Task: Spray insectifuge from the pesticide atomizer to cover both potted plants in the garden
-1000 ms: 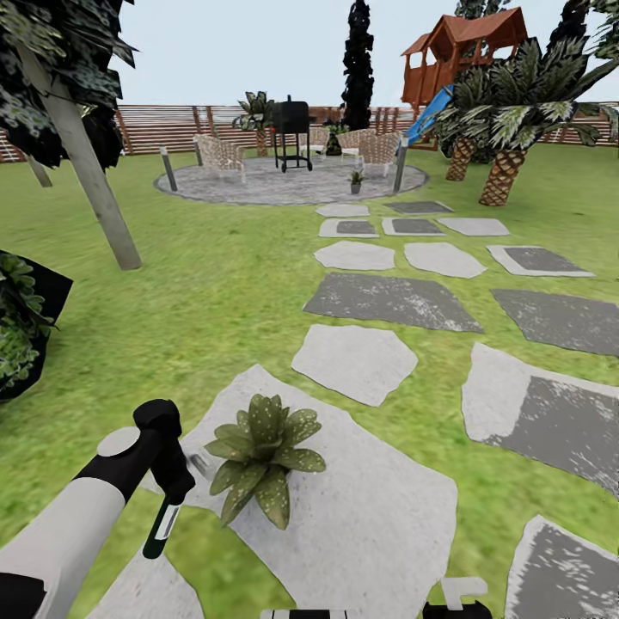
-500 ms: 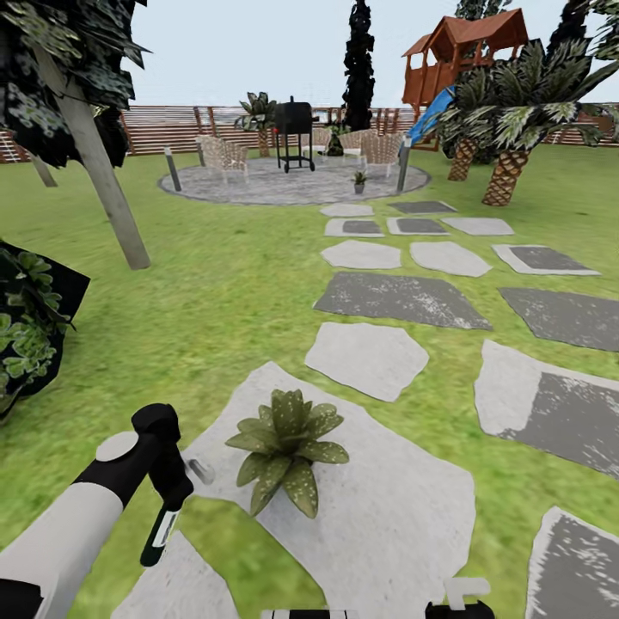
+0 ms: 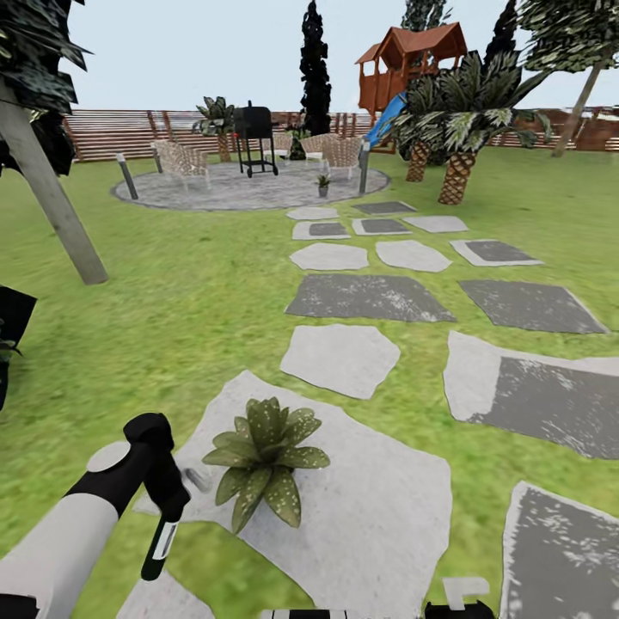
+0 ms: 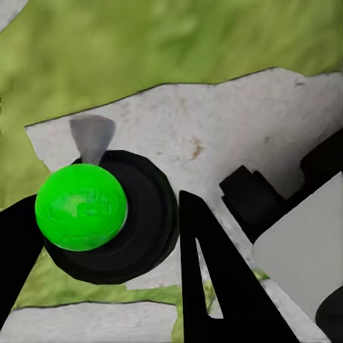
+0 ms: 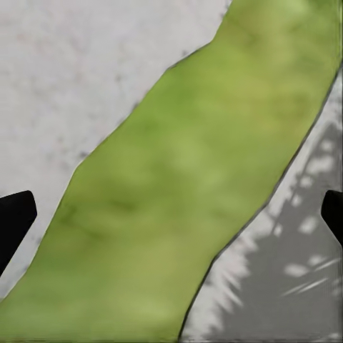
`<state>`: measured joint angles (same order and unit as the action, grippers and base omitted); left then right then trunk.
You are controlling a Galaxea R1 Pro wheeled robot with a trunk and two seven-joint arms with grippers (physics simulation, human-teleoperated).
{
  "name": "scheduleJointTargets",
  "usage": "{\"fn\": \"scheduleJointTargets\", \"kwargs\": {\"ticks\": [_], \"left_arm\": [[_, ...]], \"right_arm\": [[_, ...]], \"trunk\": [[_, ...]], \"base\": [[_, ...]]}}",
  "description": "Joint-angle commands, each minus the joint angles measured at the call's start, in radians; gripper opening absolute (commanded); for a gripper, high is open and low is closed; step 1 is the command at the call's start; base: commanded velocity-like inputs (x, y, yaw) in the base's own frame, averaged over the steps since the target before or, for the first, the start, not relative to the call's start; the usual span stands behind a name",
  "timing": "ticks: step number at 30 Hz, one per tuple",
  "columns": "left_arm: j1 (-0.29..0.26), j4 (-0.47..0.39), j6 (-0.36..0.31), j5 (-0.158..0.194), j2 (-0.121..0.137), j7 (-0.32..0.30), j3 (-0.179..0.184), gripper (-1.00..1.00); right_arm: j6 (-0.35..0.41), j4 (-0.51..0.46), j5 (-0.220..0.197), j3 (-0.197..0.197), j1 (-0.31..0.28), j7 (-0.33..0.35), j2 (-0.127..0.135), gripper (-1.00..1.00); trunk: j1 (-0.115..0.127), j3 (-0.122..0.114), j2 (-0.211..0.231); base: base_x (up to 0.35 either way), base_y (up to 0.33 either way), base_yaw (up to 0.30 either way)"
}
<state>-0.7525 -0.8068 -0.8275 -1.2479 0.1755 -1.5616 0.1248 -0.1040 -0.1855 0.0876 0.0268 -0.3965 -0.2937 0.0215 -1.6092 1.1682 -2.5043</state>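
Note:
My left gripper [image 3: 169,503] is shut on the pesticide atomizer [image 3: 160,543], a slim dark bottle with a white label that hangs down from the fingers. In the left wrist view the atomizer [image 4: 81,207] shows a bright green round end between the black fingers [image 4: 207,286]. A small grey cone [image 3: 197,479] points from it toward the near potted plant [image 3: 262,460], a speckled green rosette on a pale stone slab [image 3: 378,516] just right of the gripper. The other potted plant [image 3: 323,182] stands far off on the gravel patio [image 3: 223,191]. My right gripper [image 5: 171,214] is open over grass.
Grey and white stepping stones [image 3: 340,357] run across the lawn to the patio, which holds wicker chairs [image 3: 182,161], a black grill [image 3: 257,136] and post lamps [image 3: 127,175]. A slanted trunk [image 3: 52,206] stands left, palms [image 3: 456,129] right, the brown fence [image 3: 112,133] behind.
The head view has swung right, so the whole scene has slid left in the picture. The left arm with the atomizer keeps its place beside the near plant.

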Motion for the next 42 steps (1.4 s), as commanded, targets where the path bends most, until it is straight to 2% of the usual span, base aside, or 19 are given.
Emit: {"fn": "scheduleJointTargets", "kwargs": {"ticks": [1,3,6,9,14,20,31,37,42], "left_arm": [[0.001,-0.002,0.018,-0.007,0.002,-0.009,0.002,-1.0],[0.003,-0.002,0.049,-0.008,0.007,-0.009,0.001,-1.0],[0.004,-0.001,0.056,-0.009,0.021,-0.009,-0.017,-1.0],[0.004,-0.001,0.055,-0.011,0.018,-0.009,-0.059,-1.0],[0.004,-0.003,0.053,-0.011,0.013,-0.009,-0.077,-1.0],[0.004,-0.003,0.051,-0.013,-0.002,-0.009,-0.074,-1.0],[0.004,-0.003,0.05,-0.013,-0.004,-0.009,-0.08,-1.0],[0.001,-0.009,0.047,-0.01,-0.006,-0.009,-0.078,-1.0],[-0.012,-0.013,0.039,-0.011,-0.005,-0.009,-0.068,-1.0]], "right_arm": [[0.0,0.001,0.009,0.002,-0.001,-0.005,0.0,1.0],[0.0,0.001,0.009,0.002,-0.001,-0.005,0.0,1.0],[0.0,0.002,0.01,0.002,-0.001,-0.005,0.001,1.0],[-0.002,0.002,0.012,0.003,-0.001,-0.005,0.003,1.0],[-0.002,0.003,0.012,0.005,-0.001,-0.004,0.005,1.0],[0.0,0.001,0.008,0.002,-0.001,-0.005,0.002,1.0],[0.001,0.001,0.007,0.001,-0.001,-0.004,0.001,1.0],[0.001,0.001,0.007,0.001,-0.001,-0.004,0.001,1.0],[0.001,0.001,0.007,0.001,-0.001,-0.004,0.001,1.0]], "trunk": [[0.0,0.001,0.0],[0.0,0.001,0.0],[0.0,0.001,0.0],[0.0,0.001,0.0],[0.0,0.001,0.0],[0.0,0.001,0.0],[0.0,0.001,0.0],[0.0,0.001,0.0],[0.0,0.001,0.0]], "base": [[0.0,0.0,-0.292],[0.0,0.0,-0.221],[0.0,0.0,-0.053],[0.016,0.051,-0.01],[0.144,0.218,-0.001],[-0.018,0.26,-0.032],[-0.198,0.244,-0.25],[0.132,0.238,-0.267],[0.034,0.034,-0.267]]}}
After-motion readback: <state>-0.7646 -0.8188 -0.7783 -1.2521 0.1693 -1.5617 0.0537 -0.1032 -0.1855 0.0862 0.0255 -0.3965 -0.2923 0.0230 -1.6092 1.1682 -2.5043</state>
